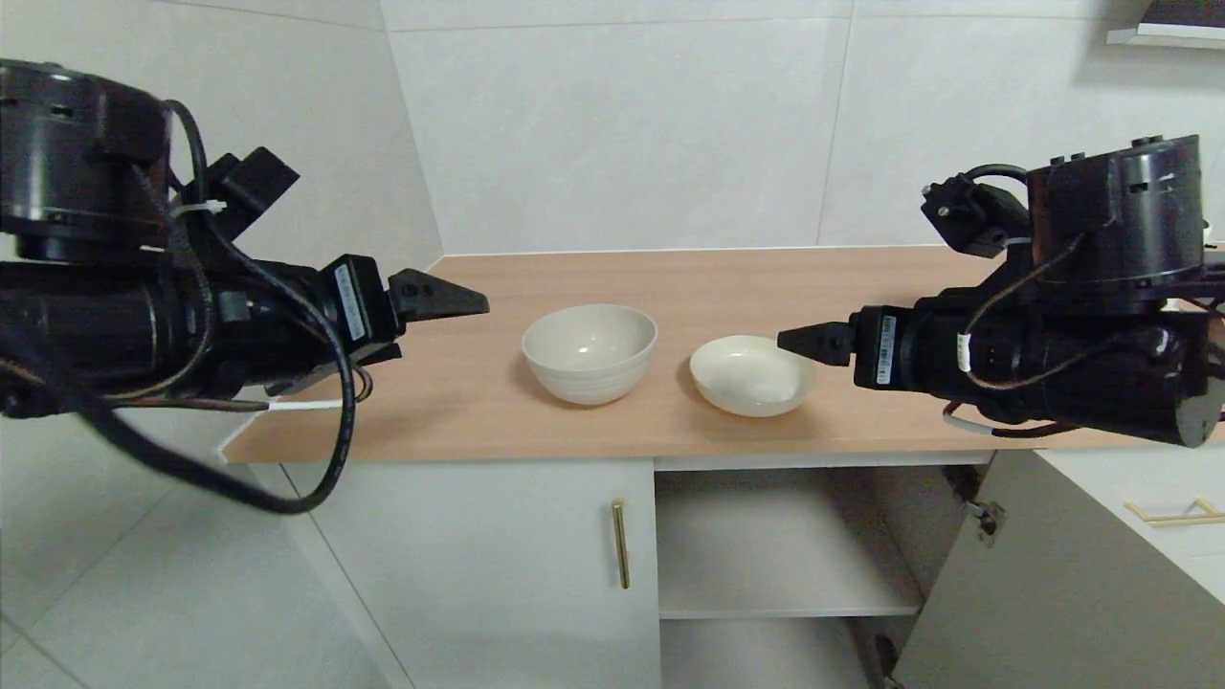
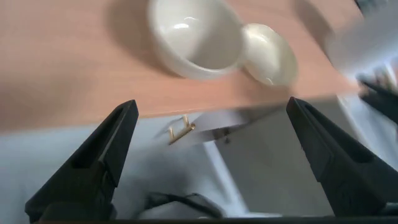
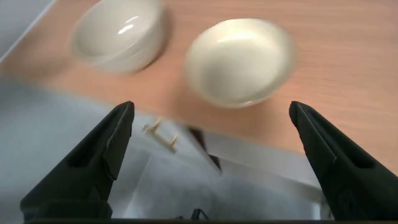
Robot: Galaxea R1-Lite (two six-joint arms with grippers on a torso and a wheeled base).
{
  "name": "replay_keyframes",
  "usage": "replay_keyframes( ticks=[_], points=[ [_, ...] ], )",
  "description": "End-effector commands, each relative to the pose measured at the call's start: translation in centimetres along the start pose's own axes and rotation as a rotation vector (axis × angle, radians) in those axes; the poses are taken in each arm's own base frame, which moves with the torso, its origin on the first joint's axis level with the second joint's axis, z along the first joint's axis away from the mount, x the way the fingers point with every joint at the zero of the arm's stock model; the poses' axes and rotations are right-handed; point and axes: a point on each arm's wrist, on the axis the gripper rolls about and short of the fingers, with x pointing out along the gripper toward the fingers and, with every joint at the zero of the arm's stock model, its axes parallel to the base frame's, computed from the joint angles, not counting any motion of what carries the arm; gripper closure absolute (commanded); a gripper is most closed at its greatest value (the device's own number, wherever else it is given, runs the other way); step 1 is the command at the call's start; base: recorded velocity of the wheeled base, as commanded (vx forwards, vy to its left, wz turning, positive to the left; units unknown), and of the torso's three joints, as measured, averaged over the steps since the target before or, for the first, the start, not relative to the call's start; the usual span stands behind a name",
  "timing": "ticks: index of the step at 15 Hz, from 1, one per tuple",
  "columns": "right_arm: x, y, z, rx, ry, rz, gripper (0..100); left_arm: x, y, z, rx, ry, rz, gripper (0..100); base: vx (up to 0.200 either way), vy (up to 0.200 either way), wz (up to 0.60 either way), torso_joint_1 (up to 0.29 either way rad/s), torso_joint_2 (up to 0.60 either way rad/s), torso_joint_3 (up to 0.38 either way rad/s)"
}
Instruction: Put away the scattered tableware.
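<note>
- The cabinet (image 1: 498,565) under the table stands nearest. Its left door is shut and carries a slim gold handle (image 1: 620,544).
- The right door (image 1: 1034,593) is swung open. Behind it is a white shelf (image 1: 775,584).
- The wooden table (image 1: 498,402) runs across above the cabinet, with both bowls on it towards the front edge.
- The left gripper (image 1: 459,304) hangs over the table's left end, pointing towards the bowls and well apart from them. Its wrist view shows its fingers (image 2: 93,162) spread wide with nothing between them.
- The right gripper (image 1: 799,340) hangs at the right, its tip just beside the rim of the shallow bowl (image 1: 753,374). Its fingers (image 3: 336,162) are also spread wide and hold nothing.
- The shallow bowl sits right of centre, above the open compartment.
- The deep bowl (image 1: 590,352) stands upright just left of it, a little farther back. There is a small gap between the two, and the deep bowl's rim is the higher.
- A pale tiled wall (image 1: 622,124) rises behind the table and turns the corner at the left.
</note>
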Motion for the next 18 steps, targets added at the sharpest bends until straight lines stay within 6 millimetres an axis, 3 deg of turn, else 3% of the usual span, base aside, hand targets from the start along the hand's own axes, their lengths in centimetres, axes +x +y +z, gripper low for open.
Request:
replay_keyframes(
  ticks=[1,3,5,8,13,18],
  points=[
    [2.7,-0.3,0.2,0.043,0.038,-0.106,0,4.5,-0.1,0.5,-0.124,0.049,0.117,0,0.000,0.000,0.00,0.000,0.00,0.000],
    [3.2,-0.5,0.0,0.049,0.040,-0.140,0,5.8,0.0,0.1,-0.152,0.068,0.126,0,0.000,0.000,0.00,0.000,0.00,0.000],
    [3.4,-0.6,0.0,0.049,0.043,-0.147,0,8.9,0.4,-0.7,-0.183,0.085,0.135,0,0.000,0.000,0.00,0.000,0.00,0.000],
    [3.3,-0.7,-0.1,0.051,0.043,-0.150,0,11.2,0.8,-1.5,-0.203,0.101,0.134,0,0.000,0.000,0.00,0.000,0.00,0.000],
    [3.3,-0.7,-0.1,0.054,0.043,-0.150,0,13.5,0.8,-2.3,-0.203,0.122,0.130,0,0.000,0.000,0.00,0.000,0.00,0.000],
    [3.2,-0.7,-0.1,0.053,0.043,-0.149,0,13.4,0.7,-2.2,-0.202,0.115,0.127,0,0.000,0.000,0.00,0.000,0.00,0.000]
  ],
)
